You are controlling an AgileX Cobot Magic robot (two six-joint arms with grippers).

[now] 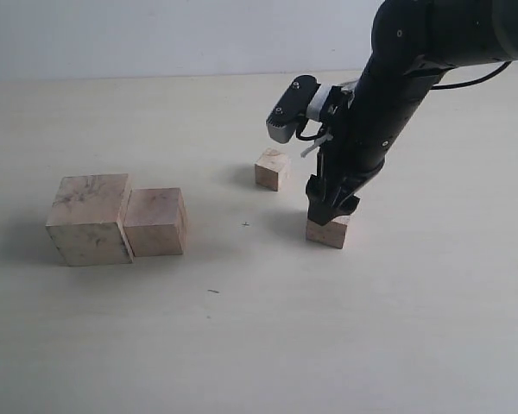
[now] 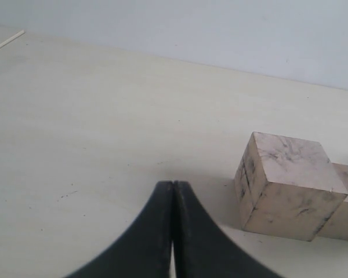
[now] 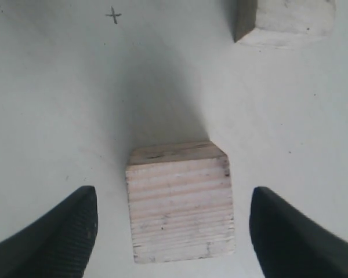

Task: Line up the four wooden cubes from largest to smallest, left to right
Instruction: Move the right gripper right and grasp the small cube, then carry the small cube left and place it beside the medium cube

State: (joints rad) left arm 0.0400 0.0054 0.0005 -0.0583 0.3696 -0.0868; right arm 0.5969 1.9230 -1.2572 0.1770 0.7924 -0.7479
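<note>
We see the small cube [image 3: 180,202] squarely between our right jaws, spread apart, clear either side; left jaws together

The right arm [image 1: 397,86] slanted down to the right pincer [image 1: 331,207], jaws wide apart; the left pincer [image 2: 173,200] had jaws touching.
</note>
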